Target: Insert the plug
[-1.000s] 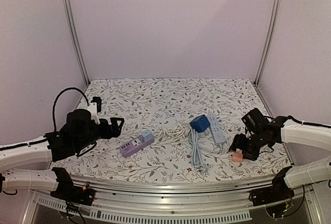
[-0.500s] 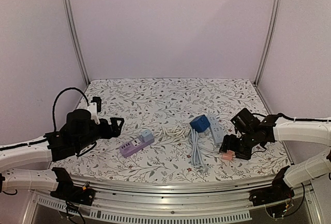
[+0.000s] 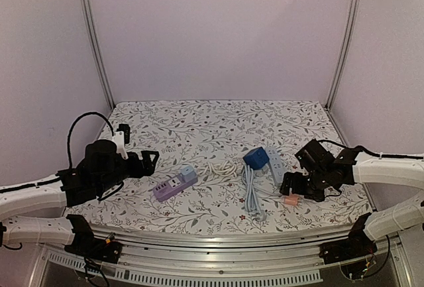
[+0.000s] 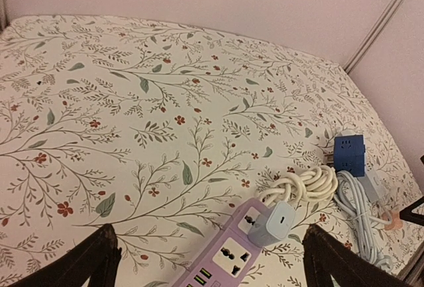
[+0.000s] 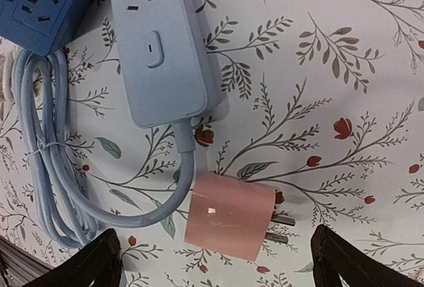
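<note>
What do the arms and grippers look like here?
White links with black joints on the left arm and the right arm. The left gripper and right gripper are black with dark fingers. A black cable loops over the left wrist.

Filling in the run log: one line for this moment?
left end effector: open | right end effector: open, above pink plug | pink plug: on table, not inserted
</note>
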Available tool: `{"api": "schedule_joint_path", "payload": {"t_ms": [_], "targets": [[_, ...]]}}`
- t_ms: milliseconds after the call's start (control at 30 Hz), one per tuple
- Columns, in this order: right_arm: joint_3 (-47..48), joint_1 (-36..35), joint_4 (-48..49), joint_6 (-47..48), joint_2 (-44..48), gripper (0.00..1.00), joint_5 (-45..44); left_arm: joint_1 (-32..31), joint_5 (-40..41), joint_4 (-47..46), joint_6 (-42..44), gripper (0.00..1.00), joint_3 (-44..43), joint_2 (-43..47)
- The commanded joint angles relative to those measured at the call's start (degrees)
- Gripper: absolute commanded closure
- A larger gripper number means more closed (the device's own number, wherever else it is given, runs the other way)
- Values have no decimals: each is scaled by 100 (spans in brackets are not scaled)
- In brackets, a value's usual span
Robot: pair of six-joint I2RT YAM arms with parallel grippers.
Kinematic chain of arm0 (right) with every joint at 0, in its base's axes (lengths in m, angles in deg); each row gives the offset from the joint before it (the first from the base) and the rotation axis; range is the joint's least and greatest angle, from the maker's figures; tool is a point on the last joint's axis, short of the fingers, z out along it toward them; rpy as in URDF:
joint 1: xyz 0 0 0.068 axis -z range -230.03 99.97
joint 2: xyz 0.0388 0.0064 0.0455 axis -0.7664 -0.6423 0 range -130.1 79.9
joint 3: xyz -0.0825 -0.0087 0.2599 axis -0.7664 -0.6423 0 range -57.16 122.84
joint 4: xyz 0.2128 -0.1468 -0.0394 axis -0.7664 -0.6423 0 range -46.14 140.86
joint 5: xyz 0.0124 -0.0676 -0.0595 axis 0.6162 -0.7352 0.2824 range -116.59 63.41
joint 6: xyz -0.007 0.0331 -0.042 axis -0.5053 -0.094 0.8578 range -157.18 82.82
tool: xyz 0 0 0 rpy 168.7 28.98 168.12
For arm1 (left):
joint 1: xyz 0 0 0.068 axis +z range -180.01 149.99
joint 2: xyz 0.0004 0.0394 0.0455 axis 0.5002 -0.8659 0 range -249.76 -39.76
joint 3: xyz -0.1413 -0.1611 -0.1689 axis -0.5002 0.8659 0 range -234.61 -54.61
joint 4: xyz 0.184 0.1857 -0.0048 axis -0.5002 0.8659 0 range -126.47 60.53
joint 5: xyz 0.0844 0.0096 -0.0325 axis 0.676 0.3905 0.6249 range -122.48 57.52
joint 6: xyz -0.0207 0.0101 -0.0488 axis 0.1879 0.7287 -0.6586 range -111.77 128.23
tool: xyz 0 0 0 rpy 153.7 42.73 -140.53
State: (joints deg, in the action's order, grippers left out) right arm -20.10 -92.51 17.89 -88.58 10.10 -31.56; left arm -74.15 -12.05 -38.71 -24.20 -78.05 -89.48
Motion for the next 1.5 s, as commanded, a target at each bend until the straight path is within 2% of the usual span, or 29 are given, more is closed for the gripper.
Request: {"api": "schedule_joint_path", "payload": {"t_ms": [0, 267, 467, 667, 733, 800, 1133, 1300, 1467], "targets": [[-44, -24, -66, -244, -146, 3, -130, -51, 5, 92, 90, 4, 24, 67], [-225, -31, 334, -285, -149, 24, 355, -51, -21, 107, 89, 4, 24, 63], [-199, -29, 376, -181, -355, 32, 639, -51, -14, 86, 108, 4, 16, 18], [-165, -28, 251, -155, -447, 39, 530, -51, -25, 78, 106, 4, 15, 9], [-137, -36, 202, -136, -521, 46, 304, -51, -34, 75, 109, 4, 15, 12], [-72, -66, 93, -132, -675, 49, 154, -51, -37, 62, 110, 4, 23, 14], [185, -260, -230, -186, -1198, 51, -296, -46, -17, 60, 116, 4, 32, 23], [212, -257, -298, -191, -1108, 66, -333, -51, -25, 48, 109, 4, 37, 23], [337, -264, -406, -94, -747, 74, -254, -51, -198, -35, 130, 4, 42, -19]]}}
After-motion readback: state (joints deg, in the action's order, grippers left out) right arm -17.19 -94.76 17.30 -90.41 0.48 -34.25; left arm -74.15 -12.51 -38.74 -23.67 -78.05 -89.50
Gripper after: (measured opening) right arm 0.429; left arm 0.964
